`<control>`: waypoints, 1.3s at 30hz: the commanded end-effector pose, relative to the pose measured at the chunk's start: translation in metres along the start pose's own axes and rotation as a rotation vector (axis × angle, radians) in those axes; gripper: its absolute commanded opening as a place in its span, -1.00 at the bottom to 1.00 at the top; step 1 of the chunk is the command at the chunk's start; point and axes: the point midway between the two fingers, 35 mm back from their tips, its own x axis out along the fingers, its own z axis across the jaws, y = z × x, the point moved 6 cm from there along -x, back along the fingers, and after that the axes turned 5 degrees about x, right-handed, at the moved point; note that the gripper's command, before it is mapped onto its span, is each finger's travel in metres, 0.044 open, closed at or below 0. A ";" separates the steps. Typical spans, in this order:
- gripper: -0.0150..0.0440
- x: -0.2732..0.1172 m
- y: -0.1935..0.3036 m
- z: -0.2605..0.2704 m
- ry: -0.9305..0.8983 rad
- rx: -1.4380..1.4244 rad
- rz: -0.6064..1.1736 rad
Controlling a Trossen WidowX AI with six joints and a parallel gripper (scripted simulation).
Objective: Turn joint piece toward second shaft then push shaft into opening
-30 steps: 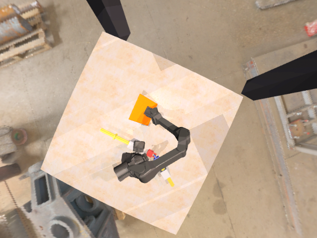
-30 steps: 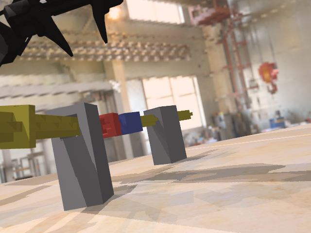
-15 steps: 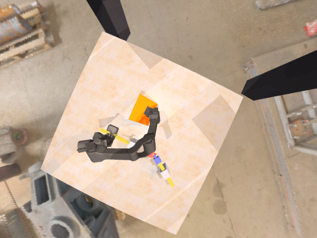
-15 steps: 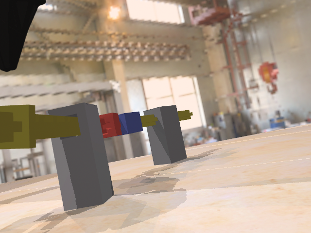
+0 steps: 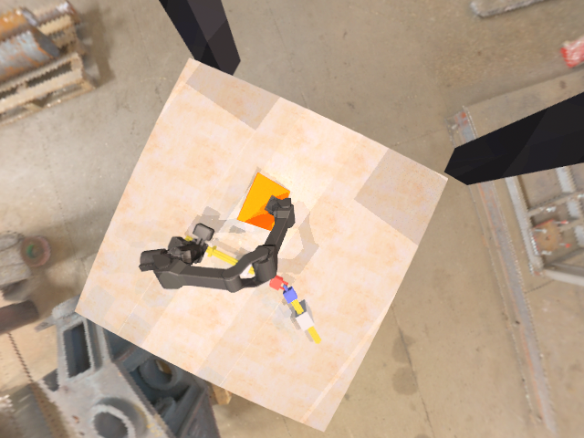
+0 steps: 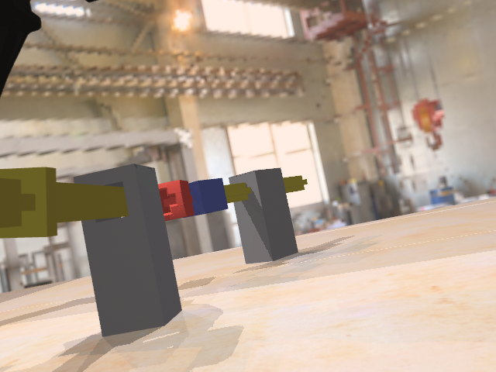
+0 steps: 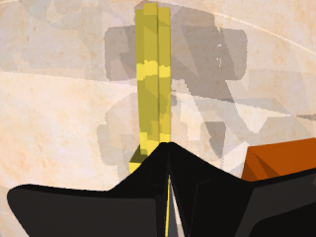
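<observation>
The second shaft (image 5: pixel 224 255) (image 6: pixel 87 200) (image 7: pixel 153 99) is yellow, ridged, with a wider collar (image 5: pixel 211 251) (image 6: pixel 51 201). It passes into the second block (image 6: pixel 128 256), mostly covered by the arm in the top view. The red joint piece (image 5: pixel 277 283) (image 6: pixel 180 200) has its cross-shaped opening facing roughly toward that block. It is hinged to a blue part (image 5: pixel 289 295) (image 6: pixel 210 196) on the first yellow shaft (image 5: pixel 297 306) (image 6: pixel 236 192), held by the first block (image 5: pixel 304 319) (image 6: pixel 276 216). My gripper (image 7: pixel 166 148) is shut and empty, over the second shaft near its collar. Contact is unclear; its tips are hidden in the top view.
An orange plate (image 5: pixel 256 195) (image 7: pixel 276 155) lies by the arm's base. The arm (image 5: pixel 203 277) stretches over the second block and part of the second shaft. A dark arm part (image 6: pixel 15 32) shows at the upper left of the exterior view. Two black posts (image 5: pixel 207 37) (image 5: pixel 518 141) stand beyond the table.
</observation>
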 end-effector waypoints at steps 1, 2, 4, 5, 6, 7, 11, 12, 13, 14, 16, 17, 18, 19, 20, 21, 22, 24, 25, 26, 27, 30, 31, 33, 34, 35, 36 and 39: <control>-0.49 0.009 0.000 -0.001 0.006 0.005 0.007; -0.49 0.010 0.000 -0.001 0.006 0.005 0.007; -0.49 0.013 0.000 -0.001 0.006 0.005 0.007; -0.49 0.015 0.000 -0.001 0.006 0.005 0.007; -0.49 0.016 0.000 -0.001 0.006 0.005 0.007; -0.49 0.018 0.000 -0.001 0.006 0.005 0.007; -0.49 0.024 0.001 -0.001 0.006 0.005 0.008; -0.49 0.025 0.001 -0.001 0.006 0.005 0.008; -0.49 0.026 0.001 -0.001 0.006 0.005 0.008; -0.49 0.026 0.001 -0.001 0.005 0.002 0.004; -0.49 0.026 0.001 -0.001 0.005 0.003 0.004; -0.49 0.026 0.001 -0.001 0.005 0.002 0.003; -0.49 0.026 0.001 -0.001 0.003 0.002 0.001; -0.49 0.026 0.001 -0.001 0.002 0.002 0.000; -0.49 0.026 0.002 -0.001 0.001 0.002 -0.002; -0.49 0.026 0.002 -0.001 0.000 0.002 -0.003; -0.49 0.026 0.002 -0.002 -0.002 0.002 -0.005; -0.49 0.026 0.002 -0.002 -0.004 0.002 -0.008; -0.49 0.026 0.002 -0.002 -0.005 0.002 -0.009; -0.49 0.026 0.002 -0.002 -0.006 0.002 -0.010; -0.49 0.026 0.002 -0.002 -0.007 0.002 -0.012; -0.49 0.020 0.001 -0.003 -0.010 0.003 -0.016; -0.49 0.016 0.001 -0.002 -0.007 0.003 -0.012; -0.49 0.002 0.001 -0.002 0.002 0.004 0.001; -0.49 -0.002 0.001 -0.002 0.005 0.005 0.005; -0.49 -0.004 0.001 -0.002 0.006 0.006 0.007; -0.49 -0.004 0.001 -0.002 0.006 0.006 0.007; -0.22 -0.011 0.001 -0.001 0.000 -0.042 0.001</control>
